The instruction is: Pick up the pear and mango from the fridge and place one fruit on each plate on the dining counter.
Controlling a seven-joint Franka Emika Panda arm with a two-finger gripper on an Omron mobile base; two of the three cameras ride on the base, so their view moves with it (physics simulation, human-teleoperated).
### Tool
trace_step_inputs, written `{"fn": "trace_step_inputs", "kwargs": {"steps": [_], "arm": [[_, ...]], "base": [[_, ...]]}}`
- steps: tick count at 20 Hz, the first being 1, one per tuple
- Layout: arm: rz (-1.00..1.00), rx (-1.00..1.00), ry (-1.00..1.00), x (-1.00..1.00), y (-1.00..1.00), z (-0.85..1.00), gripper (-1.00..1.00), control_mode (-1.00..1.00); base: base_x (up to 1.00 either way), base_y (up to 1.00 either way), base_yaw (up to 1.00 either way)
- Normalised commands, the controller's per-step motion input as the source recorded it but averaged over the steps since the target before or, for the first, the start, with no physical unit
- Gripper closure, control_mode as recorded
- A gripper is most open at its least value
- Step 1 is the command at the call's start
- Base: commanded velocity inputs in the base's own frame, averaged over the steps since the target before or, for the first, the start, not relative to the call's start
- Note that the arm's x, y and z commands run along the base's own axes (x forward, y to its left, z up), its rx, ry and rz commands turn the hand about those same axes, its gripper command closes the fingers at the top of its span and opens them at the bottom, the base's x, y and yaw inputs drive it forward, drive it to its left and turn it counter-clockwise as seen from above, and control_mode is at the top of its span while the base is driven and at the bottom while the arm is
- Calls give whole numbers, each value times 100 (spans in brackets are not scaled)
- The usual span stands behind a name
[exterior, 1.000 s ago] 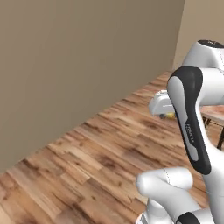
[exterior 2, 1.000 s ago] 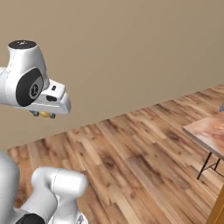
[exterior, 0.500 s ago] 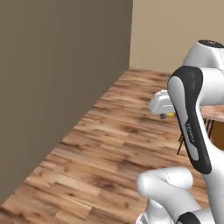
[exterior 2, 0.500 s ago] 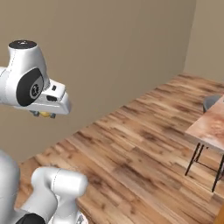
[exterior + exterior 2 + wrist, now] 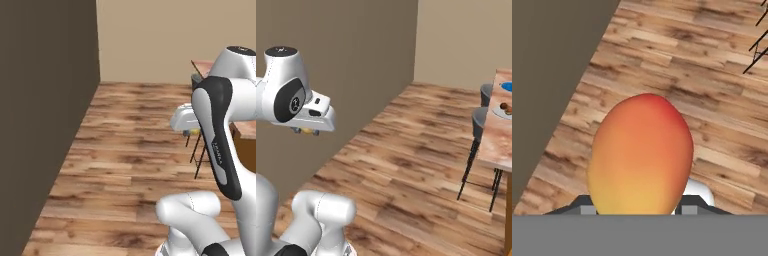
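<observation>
Far left in both base views: dark wall [image 5: 45,125], running alongside the wood floor [image 5: 130,150]. It's close on the arm's left side, so that's the tight edge; swing that way looks risky.

Centre: claw [image 5: 306,131] carried high over the floor, tucked in near the arm's shoulder, prob. so the load stays compact while the base travels. It's clenched on the mango [image 5: 641,156]; hand view has the yellow-orange fruit w/ red blush sitting between the finger tips, long axis pointing out from the claw. A bit of yellow peeks under the hand in both base views. Grip looks snug, no sag seen.

Floor ahead is bare, plenty of open room thru the middle.

Right: dining surface [image 5: 496,135], marbled top, w/ dark stools [image 5: 478,120] tucked at its near edge. Stool legs stick out, so approach needs to stay off them. On top, a pale plate [image 5: 502,111] w/ the dark pear [image 5: 505,107] already on it; beyond it a blue plate [image 5: 506,86], partly cut by the frame edge, no fruit seen on the part showing.

Judgement: pear done, mango in transit, blue plate is the likely target. Fridge not part of this step.
</observation>
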Motion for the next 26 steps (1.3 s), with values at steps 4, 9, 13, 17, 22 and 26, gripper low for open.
{"fn": "trace_step_inputs", "kwargs": {"steps": [4, 9, 13, 17, 22, 26], "arm": [[0, 0, 0, 0, 0, 0, 100, 100], [0, 0, 0, 0, 0, 0, 100, 100], [0, 0, 0, 0, 0, 0, 100, 100], [0, 0, 0, 0, 0, 0, 100, 100], [0, 0, 0, 0, 0, 0, 100, 100], [0, 0, 0, 0, 0, 0, 100, 100]], "base": [[100, 86, -53], [100, 84, -52], [100, 74, -50], [100, 64, -51], [100, 55, -51], [100, 61, -51]]}}
